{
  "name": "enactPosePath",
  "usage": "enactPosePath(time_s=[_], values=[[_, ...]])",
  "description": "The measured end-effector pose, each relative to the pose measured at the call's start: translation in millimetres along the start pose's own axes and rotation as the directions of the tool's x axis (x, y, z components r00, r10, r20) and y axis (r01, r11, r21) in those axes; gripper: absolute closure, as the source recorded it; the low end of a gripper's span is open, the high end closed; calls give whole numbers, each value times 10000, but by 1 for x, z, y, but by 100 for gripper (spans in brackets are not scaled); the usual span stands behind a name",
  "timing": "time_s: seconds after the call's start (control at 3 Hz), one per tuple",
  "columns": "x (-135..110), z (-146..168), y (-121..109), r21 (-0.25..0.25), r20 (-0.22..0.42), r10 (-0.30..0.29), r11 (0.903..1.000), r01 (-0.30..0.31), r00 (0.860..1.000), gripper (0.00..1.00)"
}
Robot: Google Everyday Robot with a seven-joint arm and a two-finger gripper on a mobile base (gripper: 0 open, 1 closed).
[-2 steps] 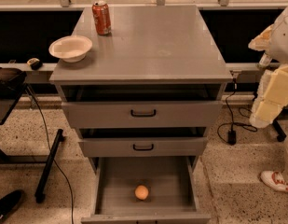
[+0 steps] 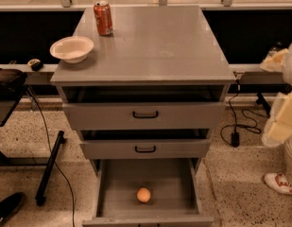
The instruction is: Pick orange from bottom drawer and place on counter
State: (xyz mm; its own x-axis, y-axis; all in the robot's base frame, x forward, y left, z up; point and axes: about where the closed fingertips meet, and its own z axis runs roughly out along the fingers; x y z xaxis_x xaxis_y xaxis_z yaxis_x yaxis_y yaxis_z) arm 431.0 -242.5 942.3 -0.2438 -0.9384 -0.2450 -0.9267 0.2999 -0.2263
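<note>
Camera view, the cabinet seen from the front and above. The orange [image 2: 143,195] lies on the floor of the bottom drawer [image 2: 115,183], near the middle of its front wall and touching no side. The drawer stands pulled out well beyond the counter's [image 2: 159,51] front edge, presumably so that the fruit can be reached from above. The two upper drawers [image 2: 145,115] project far less, leaving the way down open. A can [image 2: 103,18] stands at the back left corner and a bowl [image 2: 72,49] at the left edge, so the middle and right of the top look the likely setting place. The gripper [image 2: 279,126] appears as pale parts beyond the right edge, above the top's level and well apart from the orange; whether it is apart or together cannot be told. Judged from this, the pick is not yet begun.
</note>
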Motion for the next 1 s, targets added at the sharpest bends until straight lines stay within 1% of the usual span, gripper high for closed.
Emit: enactPosePath(time_s=[0.33, 0.67, 1.0], values=[[30, 19, 7, 0, 479, 309, 9995, -309, 9984, 0], [31, 18, 7, 108, 560, 315, 9994, -322, 9979, 0], [31, 51, 7, -48, 860, 674, 9977, -673, 9940, 0]])
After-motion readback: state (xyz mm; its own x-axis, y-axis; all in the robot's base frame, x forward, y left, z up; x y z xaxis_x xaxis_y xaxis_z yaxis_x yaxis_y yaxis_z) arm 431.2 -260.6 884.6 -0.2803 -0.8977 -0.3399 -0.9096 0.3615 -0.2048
